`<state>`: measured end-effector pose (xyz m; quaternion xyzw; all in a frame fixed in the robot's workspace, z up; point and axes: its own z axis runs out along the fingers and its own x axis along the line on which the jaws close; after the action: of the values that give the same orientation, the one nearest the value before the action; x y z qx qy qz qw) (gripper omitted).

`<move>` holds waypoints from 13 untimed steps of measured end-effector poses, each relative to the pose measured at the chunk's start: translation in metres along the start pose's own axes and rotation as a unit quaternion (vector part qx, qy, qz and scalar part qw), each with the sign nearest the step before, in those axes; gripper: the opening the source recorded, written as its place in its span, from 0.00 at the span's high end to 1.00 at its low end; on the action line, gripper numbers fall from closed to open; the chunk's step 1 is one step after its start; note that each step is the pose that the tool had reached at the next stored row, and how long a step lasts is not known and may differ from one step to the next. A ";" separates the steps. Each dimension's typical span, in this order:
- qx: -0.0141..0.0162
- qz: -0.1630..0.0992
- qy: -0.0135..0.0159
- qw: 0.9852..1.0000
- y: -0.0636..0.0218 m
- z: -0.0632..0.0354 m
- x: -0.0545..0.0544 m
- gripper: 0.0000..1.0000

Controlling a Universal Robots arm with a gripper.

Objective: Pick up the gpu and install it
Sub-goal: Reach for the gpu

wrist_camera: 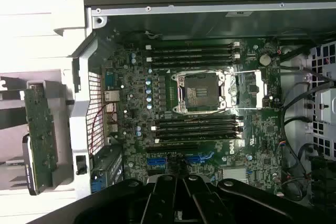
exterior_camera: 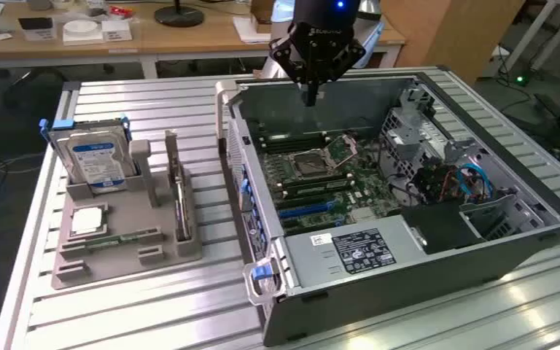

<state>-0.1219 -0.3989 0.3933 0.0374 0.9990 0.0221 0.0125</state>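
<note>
left of centre in the exterior view, the gpu (exterior_camera: 180,198) stands on edge in the grey holder (exterior_camera: 129,255), ungrasped. the gripper (exterior_camera: 309,98), closed and empty, hangs over the open computer case (exterior_camera: 426,255), well apart. a descent with jaws shut could knock the card over.

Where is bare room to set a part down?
Bare table between the grey holder and the far edge, and again at the near edge. The lane between holder and computer case is narrow; inside the case is crowded.
</note>
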 end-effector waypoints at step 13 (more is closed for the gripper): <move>0.000 0.000 0.000 1.000 -0.0003 0.0000 0.004 0.89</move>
<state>-0.1258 -0.3989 0.3932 0.0374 0.9990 0.0221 0.0123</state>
